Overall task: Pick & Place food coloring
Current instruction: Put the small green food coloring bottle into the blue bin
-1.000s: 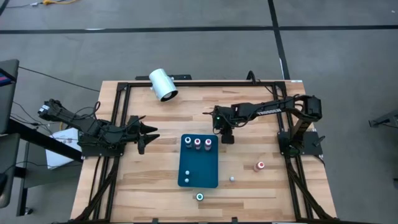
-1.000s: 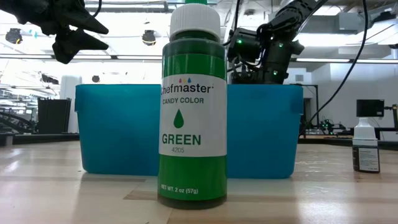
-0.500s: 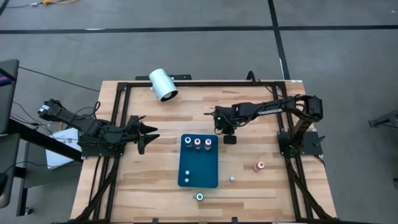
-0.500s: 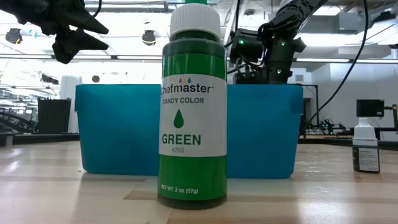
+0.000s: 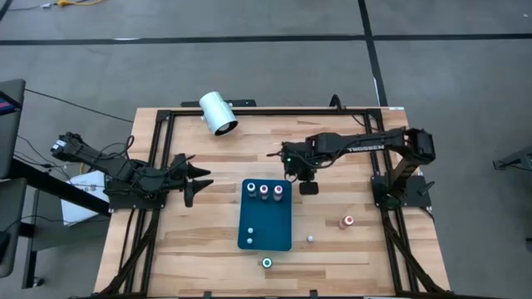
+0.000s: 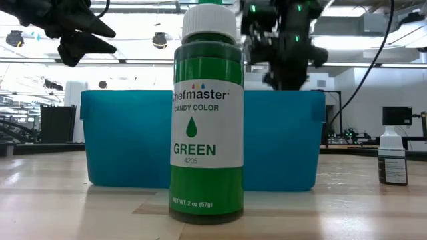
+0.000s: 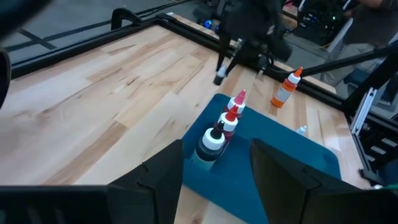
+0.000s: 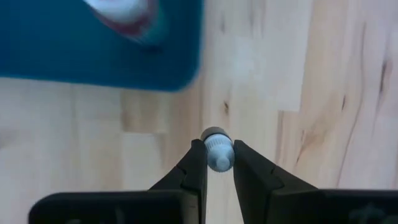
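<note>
My right gripper (image 8: 217,154) is shut on a small dark food coloring bottle (image 5: 308,188), just right of the blue tray's (image 5: 278,228) far right corner. Three bottles stand in a row along the tray's far end: one white-capped (image 7: 212,142) and two red-topped (image 7: 231,118). Two whitish tops (image 5: 249,237) sit at its near left. A green bottle (image 6: 205,113) stands on the table at the near edge. An orange one (image 5: 348,222) and a small whitish-topped one (image 5: 310,238) stand right of the tray. My left gripper (image 5: 198,178) waits open, left of the tray. My right gripper pinches the dark bottle's white cap (image 8: 217,142) between its two fingers (image 8: 198,163), coming from above and pointing down. The bottle (image 7: 219,73) hangs below the fingers, slightly tilted. It looks lifted clear of the wood.
A big white cylinder (image 5: 218,113) lies at the table's far edge, left of centre. Black frame rails (image 5: 249,112) run around the tabletop. Bare wood (image 5: 208,224) lies between the tray and the left rail.
The right gripper has shut on the dark bottle and lifted it. In the last half second it has risen in the low view. The left arm has kept still.
</note>
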